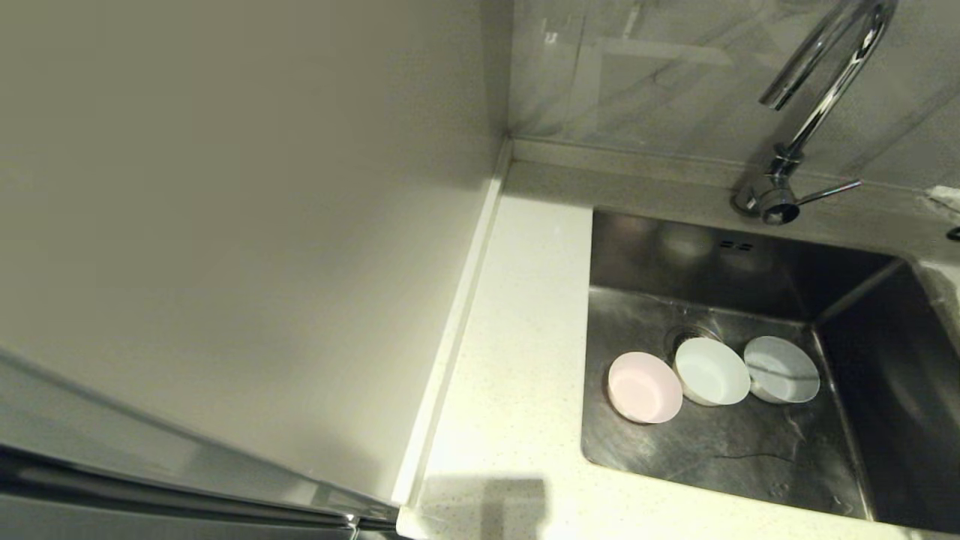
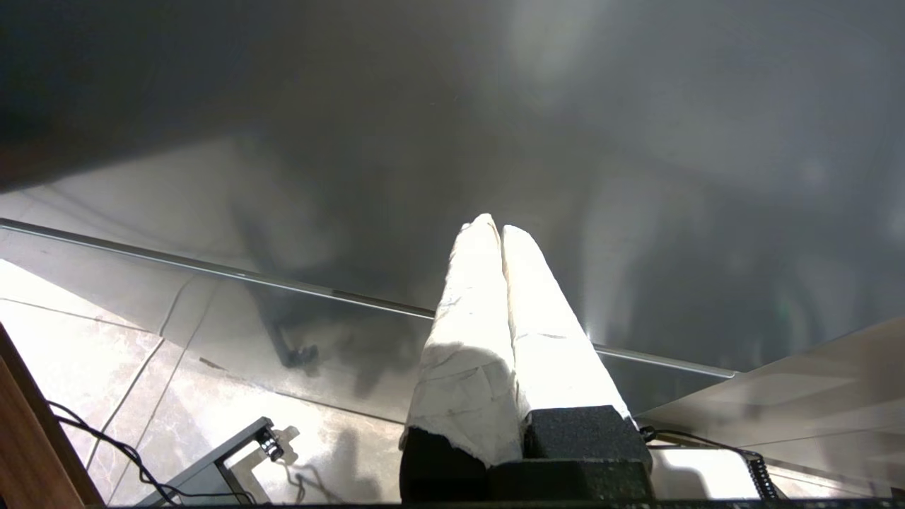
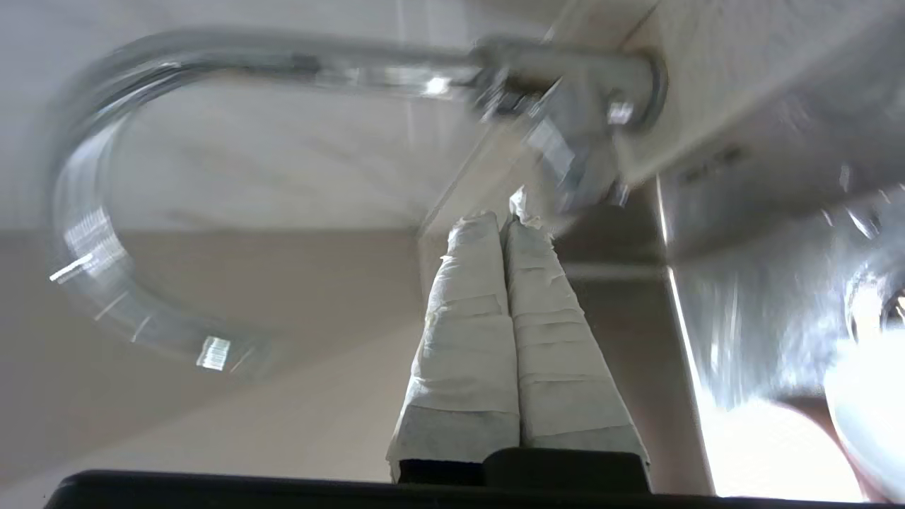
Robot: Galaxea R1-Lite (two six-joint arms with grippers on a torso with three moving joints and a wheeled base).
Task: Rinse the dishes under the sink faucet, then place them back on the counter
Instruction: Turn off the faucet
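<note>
On the floor of the square stainless steel sink [image 1: 720, 450], the pale pink bowl [image 1: 644, 387], pale mint-white bowl [image 1: 712, 370] and pale blue-grey bowl [image 1: 781, 369] sit in a row beside the drain, none yet lifted.

The right gripper [image 3: 503, 225] is fully closed on nothing, just short of the tall chrome gooseneck faucet's [image 1: 821, 90] base; a glancing push could slip off the thin lever or open the flow too hard and splash the off-white speckled counter [image 1: 517, 360].

The left gripper [image 2: 495, 227] is likewise closed and empty, parked away from the sink.

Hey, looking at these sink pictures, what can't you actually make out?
- Faucet: the top of its arc is cut off by the head view's upper edge; in the right wrist view it is blurred.
- Drain: partly hidden behind the mint bowl.
- Sink: right side cut off by the head view's edge.
- Both arms: outside the head view, except the right fingertips at its right edge; left hand and right hand otherwise show only in the wrist views.
</note>
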